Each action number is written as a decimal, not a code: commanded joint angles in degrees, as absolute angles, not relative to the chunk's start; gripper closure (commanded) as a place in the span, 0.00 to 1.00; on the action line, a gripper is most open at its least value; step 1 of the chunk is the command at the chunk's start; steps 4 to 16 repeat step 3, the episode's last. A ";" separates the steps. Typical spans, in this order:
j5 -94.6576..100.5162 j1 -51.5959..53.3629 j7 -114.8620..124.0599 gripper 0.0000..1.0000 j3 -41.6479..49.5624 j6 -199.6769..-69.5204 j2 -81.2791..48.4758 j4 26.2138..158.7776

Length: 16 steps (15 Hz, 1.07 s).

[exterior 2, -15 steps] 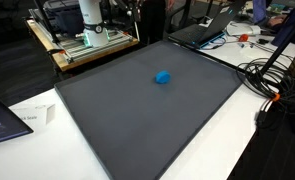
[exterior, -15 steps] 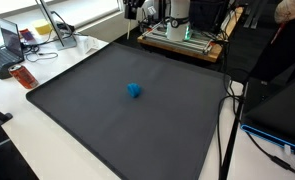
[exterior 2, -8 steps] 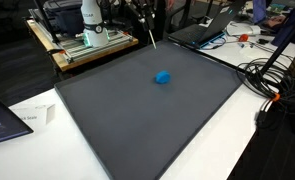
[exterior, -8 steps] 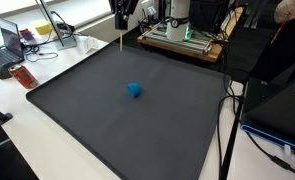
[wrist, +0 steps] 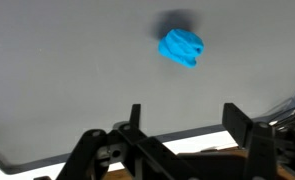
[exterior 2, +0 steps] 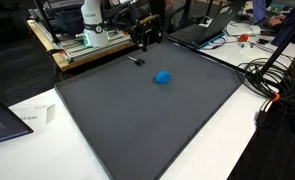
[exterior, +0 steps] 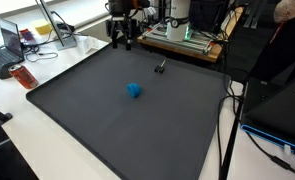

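My gripper [exterior: 122, 42] [exterior 2: 145, 42] hangs over the far edge of the black mat [exterior: 107, 125] [exterior 2: 147, 130], its jaws open and nothing between them. A small dark stick-like thing [exterior: 160, 67] [exterior 2: 137, 60] lies on the mat close by, apart from the fingers. A crumpled blue object [exterior: 134, 90] [exterior 2: 164, 77] sits near the mat's middle. In the wrist view the gripper [wrist: 184, 125] shows two black fingers spread wide, with the blue object [wrist: 182, 47] on the grey mat beyond them. The dark thing does not show in the wrist view.
The robot's white base stands on a wooden platform [exterior: 182, 38] [exterior 2: 87, 45] behind the mat. A laptop [exterior: 5, 45] and an orange-red item [exterior: 24, 75] lie on the white table. Cables [exterior 2: 272, 75] and another laptop [exterior 2: 202, 30] flank the mat, and a white card [exterior 2: 32, 118] lies near one corner.
The gripper came down into view over the mat's far edge. Half a second ago a thin stick hung from it; now the jaws are open and a small dark thing lies on the mat.
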State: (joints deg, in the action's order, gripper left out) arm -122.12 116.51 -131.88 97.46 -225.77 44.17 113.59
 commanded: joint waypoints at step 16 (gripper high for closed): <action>-115.94 115.79 -128.89 0.00 95.40 -229.72 52.07 113.09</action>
